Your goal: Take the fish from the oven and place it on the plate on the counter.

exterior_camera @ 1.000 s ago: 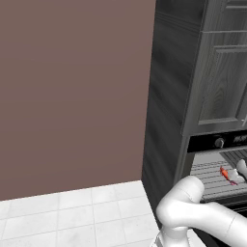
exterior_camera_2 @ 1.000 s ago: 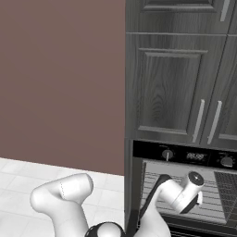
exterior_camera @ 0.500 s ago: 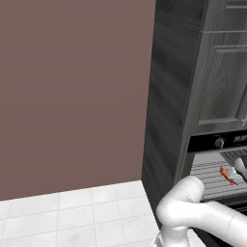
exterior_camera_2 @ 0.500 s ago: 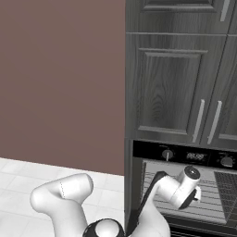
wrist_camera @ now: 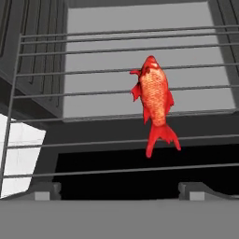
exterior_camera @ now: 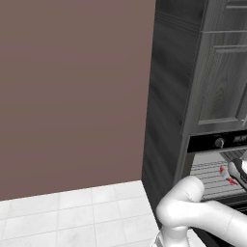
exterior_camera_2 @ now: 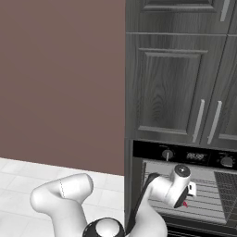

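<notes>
The fish (wrist_camera: 154,95), slim and red-orange, lies on a grey wire rack (wrist_camera: 70,72) inside the black oven (exterior_camera_2: 194,156); its tail points toward me. My gripper (wrist_camera: 120,190) hovers just in front of the rack, open, both dark fingertips (wrist_camera: 44,189) low in the hand view and nothing between them. In the right base view my hand (exterior_camera_2: 178,186) sits in the oven opening, with a bit of the fish (exterior_camera_2: 185,203) showing red beneath it. In the left base view the fish (exterior_camera: 225,171) lies beside my hand at the right edge. The plate and the counter are out of view.
Dark grey wood-grain cabinets (exterior_camera_2: 171,83) rise above the oven. A brown wall (exterior_camera: 72,91) and a white tiled floor (exterior_camera: 72,217) lie to the left. The oven's side walls (wrist_camera: 37,56) flank the rack closely.
My hand has edged a little further into the oven toward the fish. The jaws stayed open and the fish has not moved.
</notes>
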